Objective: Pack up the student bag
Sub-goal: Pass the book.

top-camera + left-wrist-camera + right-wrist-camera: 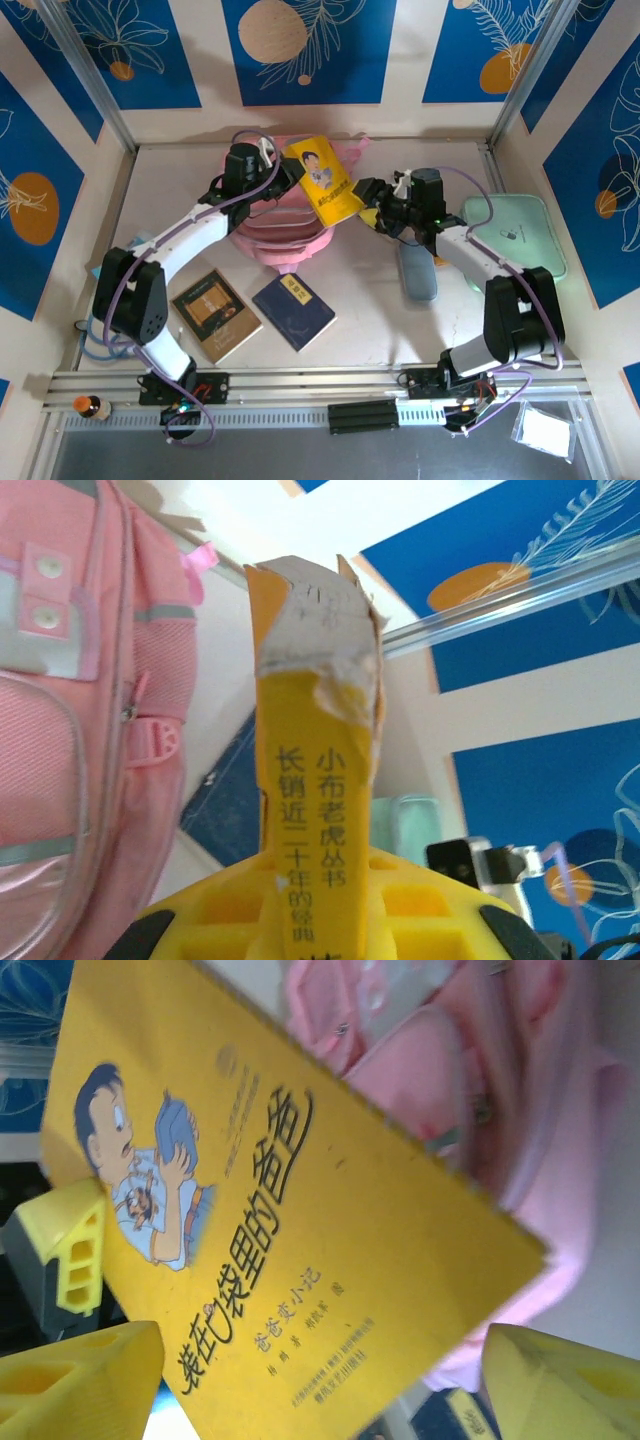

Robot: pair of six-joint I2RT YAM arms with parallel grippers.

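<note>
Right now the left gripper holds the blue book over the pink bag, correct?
No: the left gripper holds the yellow book, not the blue one, over the student bag. The top external view shows the blue book lying on the table.
</note>
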